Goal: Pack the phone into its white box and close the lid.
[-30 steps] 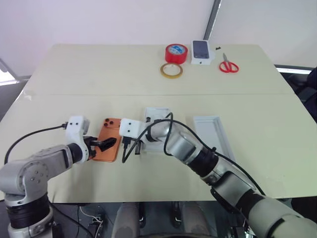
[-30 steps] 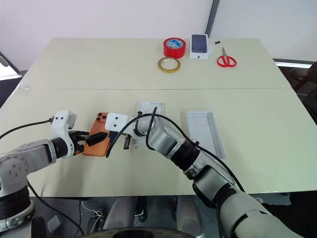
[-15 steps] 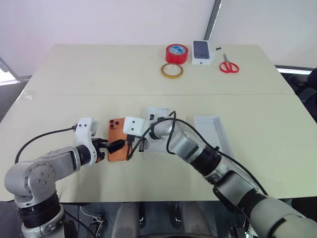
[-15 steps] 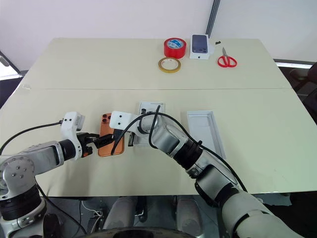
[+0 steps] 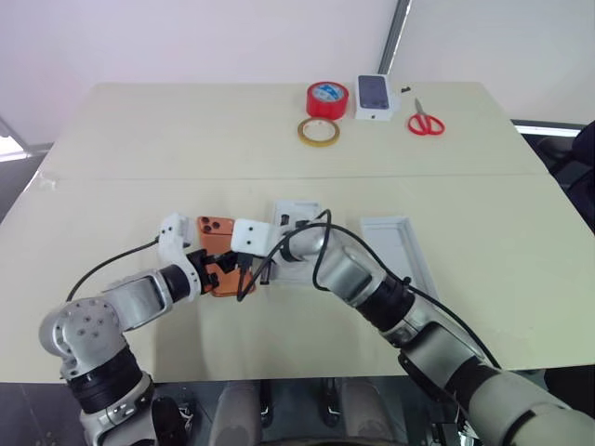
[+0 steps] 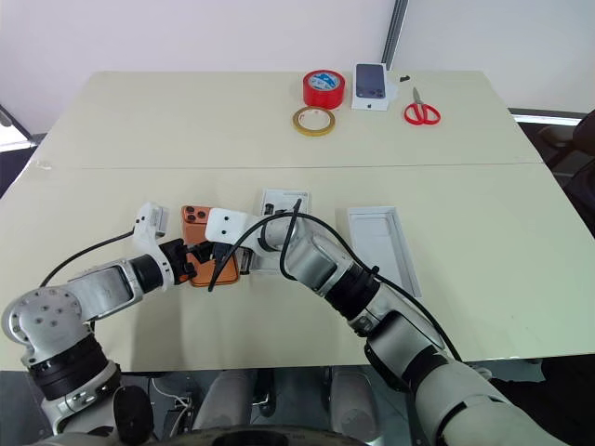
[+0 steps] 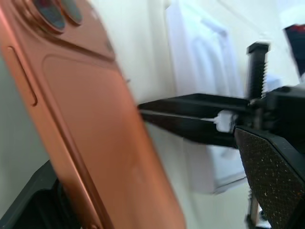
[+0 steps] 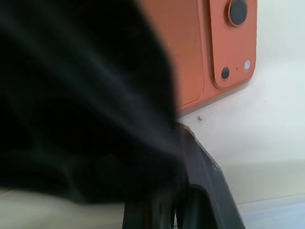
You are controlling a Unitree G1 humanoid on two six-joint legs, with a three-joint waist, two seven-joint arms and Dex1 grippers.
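The orange phone (image 5: 221, 243) lies back up on the table, camera cluster at its far end, and looks tipped up along one long side (image 7: 95, 124). My left gripper (image 5: 216, 274) is open and straddles the phone's near half; one finger sits under the phone, and the other pad (image 7: 271, 176) stands well clear of it. My right gripper (image 5: 260, 274) is shut, its tips at the phone's right edge (image 8: 214, 43). The white box (image 5: 398, 249), a shallow rimmed tray, lies open further right. Another white box piece (image 5: 296, 223) lies partly under my right arm.
At the far edge are a red tape roll (image 5: 329, 97), a tan tape ring (image 5: 319, 131), a small white box printed with a dark phone (image 5: 375, 96) and red scissors (image 5: 425, 121). Cables loop around both wrists.
My left gripper has moved right towards the right gripper and rolled. The phone has shifted right with it and turned counterclockwise, one side tipping up. The right arm stayed put.
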